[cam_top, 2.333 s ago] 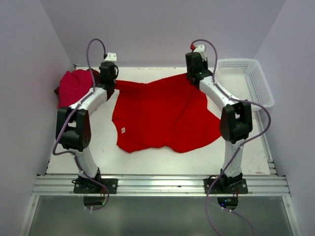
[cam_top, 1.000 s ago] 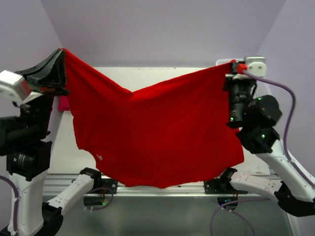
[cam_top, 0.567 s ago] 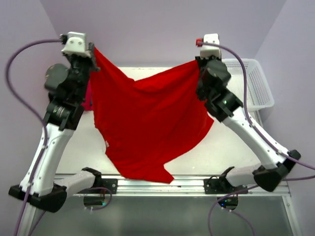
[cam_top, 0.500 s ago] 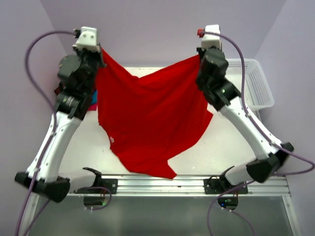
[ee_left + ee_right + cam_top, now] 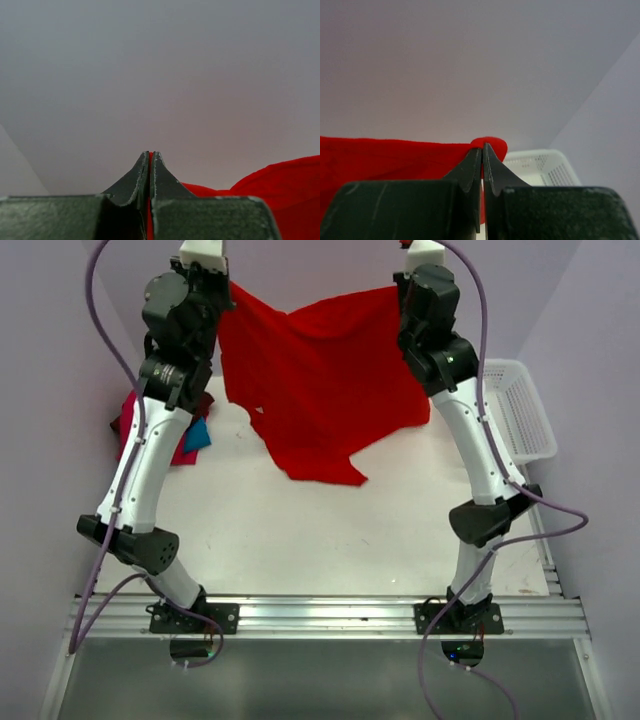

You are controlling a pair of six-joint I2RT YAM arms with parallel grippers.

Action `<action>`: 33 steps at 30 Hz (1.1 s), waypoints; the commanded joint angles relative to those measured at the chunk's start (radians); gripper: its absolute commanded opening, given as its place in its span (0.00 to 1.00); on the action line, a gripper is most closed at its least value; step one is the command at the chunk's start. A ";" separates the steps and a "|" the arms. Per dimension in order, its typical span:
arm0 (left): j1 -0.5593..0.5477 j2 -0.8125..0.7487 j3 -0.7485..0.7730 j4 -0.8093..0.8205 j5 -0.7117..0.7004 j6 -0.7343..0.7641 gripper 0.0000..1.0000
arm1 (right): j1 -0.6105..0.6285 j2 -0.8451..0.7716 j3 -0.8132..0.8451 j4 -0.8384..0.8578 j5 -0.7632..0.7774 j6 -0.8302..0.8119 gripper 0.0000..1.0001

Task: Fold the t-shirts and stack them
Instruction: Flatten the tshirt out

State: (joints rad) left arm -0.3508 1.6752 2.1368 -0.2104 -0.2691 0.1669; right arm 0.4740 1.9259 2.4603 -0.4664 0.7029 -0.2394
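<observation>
**Lavender walls, white table: one shirt aloft between two arms**

Lavender walls (image 5: 330, 270) enclose a white table (image 5: 330, 540). Shirts in view: one large red t-shirt (image 5: 320, 370) hanging in the air, and a crumpled heap at the far left of the table showing one red bundle (image 5: 140, 420) and one teal-blue piece (image 5: 197, 433). How many more the heap holds cannot be told. One white mesh basket (image 5: 520, 410) sits at the far right edge.

Both arms reach high. The left arm (image 5: 150, 455) and right arm (image 5: 480, 440) each stretch up from a low elbow. The left gripper (image 5: 150, 156) is pinched tight on a red edge of the shirt, and the right gripper (image 5: 482, 149) is clamped on another. The cloth sags between them, its lowest tip hanging over the far middle of the table.
</observation>
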 commanded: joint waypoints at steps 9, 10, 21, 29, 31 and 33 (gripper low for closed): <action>-0.575 -0.403 -0.087 0.350 -0.220 0.488 0.00 | 0.536 -0.634 -0.618 0.861 -0.016 -0.683 0.00; -0.659 -0.423 -0.101 0.351 -0.225 0.509 0.00 | 0.633 -0.669 -0.691 0.973 -0.041 -0.733 0.00; -0.798 -0.436 -0.150 0.488 -0.332 0.678 0.00 | 0.738 -0.654 -0.742 1.255 -0.017 -1.043 0.00; -0.794 -0.391 -0.365 0.988 -0.509 1.085 0.00 | 0.602 -0.544 -0.709 1.215 0.188 -1.008 0.00; -0.733 -0.403 -0.396 0.880 -0.507 0.930 0.00 | 0.519 -0.525 -0.750 1.091 0.248 -0.872 0.00; -0.584 -0.428 -0.438 0.765 -0.495 0.756 0.00 | 0.444 -0.521 -0.840 0.987 0.276 -0.717 0.00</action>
State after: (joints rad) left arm -1.0695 1.2972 1.7290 0.5568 -0.7258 1.0595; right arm 1.0126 1.4117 1.6947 0.6548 0.8619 -1.1393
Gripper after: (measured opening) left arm 0.016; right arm 0.010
